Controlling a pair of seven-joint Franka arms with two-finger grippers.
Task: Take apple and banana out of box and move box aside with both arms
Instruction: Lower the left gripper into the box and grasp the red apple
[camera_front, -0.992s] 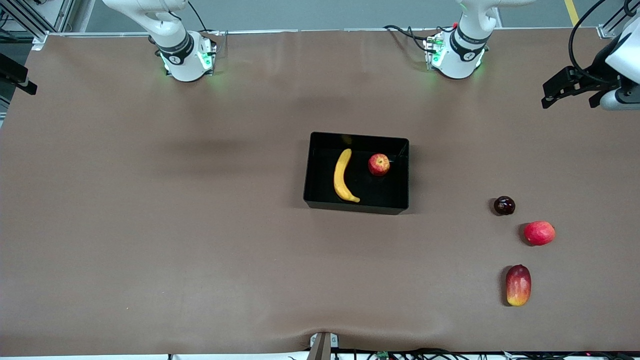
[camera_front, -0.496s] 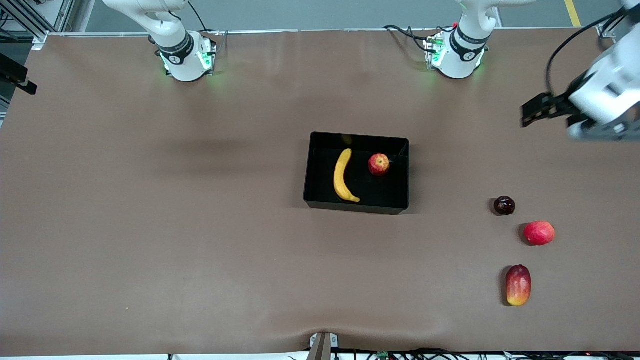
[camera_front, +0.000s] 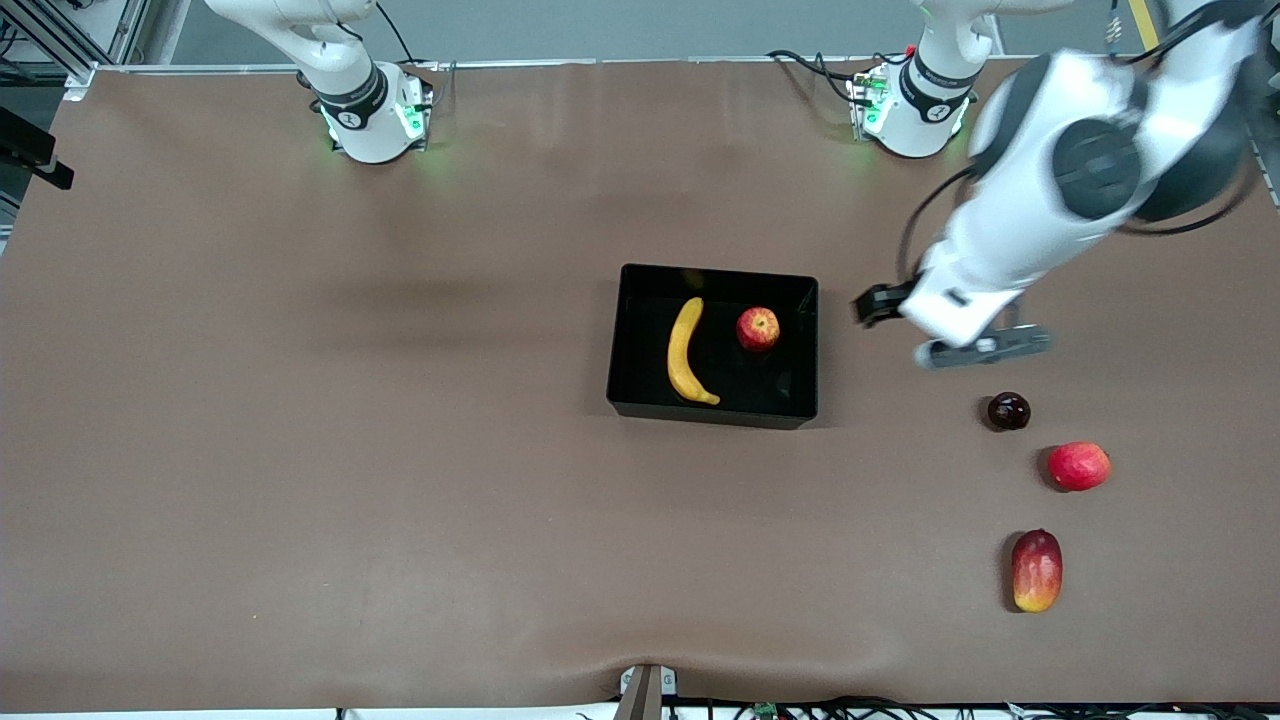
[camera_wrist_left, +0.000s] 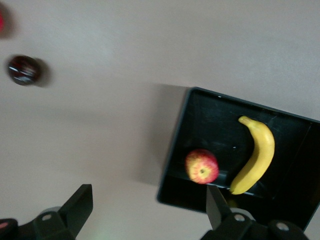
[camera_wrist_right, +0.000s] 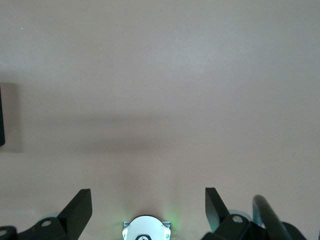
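The black box (camera_front: 712, 413) sits mid-table with a yellow banana (camera_front: 685, 350) and a small red apple (camera_front: 758, 328) lying apart inside it. My left gripper (camera_front: 880, 304) hangs open over bare table just beside the box's wall at the left arm's end. In the left wrist view the left gripper (camera_wrist_left: 148, 201) is empty; the box (camera_wrist_left: 212, 117), apple (camera_wrist_left: 202, 166) and banana (camera_wrist_left: 257, 155) show past it. My right gripper (camera_wrist_right: 148, 202) is open and empty above its own base (camera_wrist_right: 146, 230), at the front view's left edge.
Toward the left arm's end lie a dark plum (camera_front: 1008, 411), a plain red fruit (camera_front: 1078, 466) and a red-and-yellow mango (camera_front: 1036, 570), each nearer the front camera than the last. The arm bases (camera_front: 372, 115) (camera_front: 912, 105) stand along the table's top edge.
My left arm has swung in from the left arm's end of the table toward the box, with its gripper staying open. The right arm and the fruits have not moved.
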